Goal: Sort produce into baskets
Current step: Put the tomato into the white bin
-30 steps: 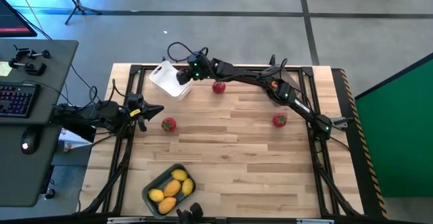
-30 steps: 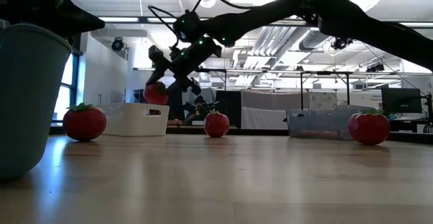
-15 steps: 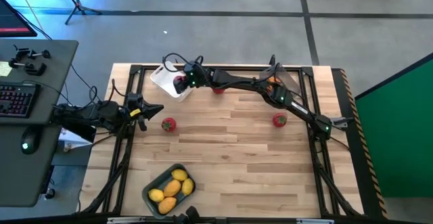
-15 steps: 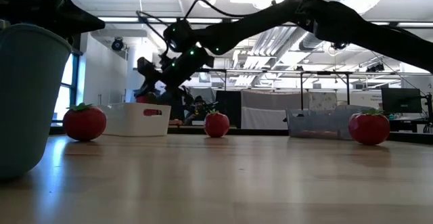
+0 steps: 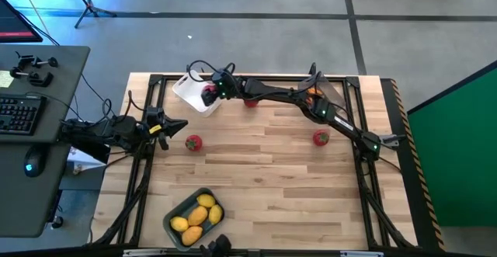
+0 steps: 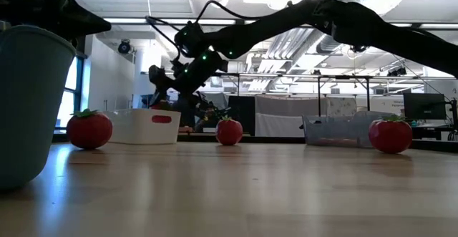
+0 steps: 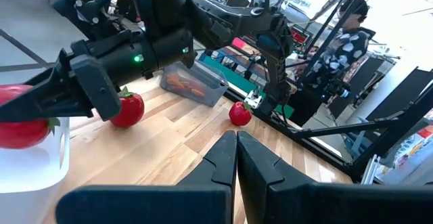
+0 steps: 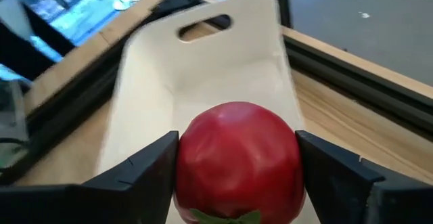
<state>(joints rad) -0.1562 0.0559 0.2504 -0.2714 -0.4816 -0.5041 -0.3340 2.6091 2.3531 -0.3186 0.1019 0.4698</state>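
Holding yellow fruits [image 5: 196,215]: grey-blue bin [image 5: 174,211]; tomato [image 8: 237,160] over white bin [image 8: 203,68].

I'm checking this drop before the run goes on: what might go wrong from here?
The right gripper holds a red fruit over the white bin, near its table-side rim; released here, it might clip the rim and roll out. Another red fruit lies under the right arm; a low pull-back could knock it. The left gripper waits shut at the table's left edge.
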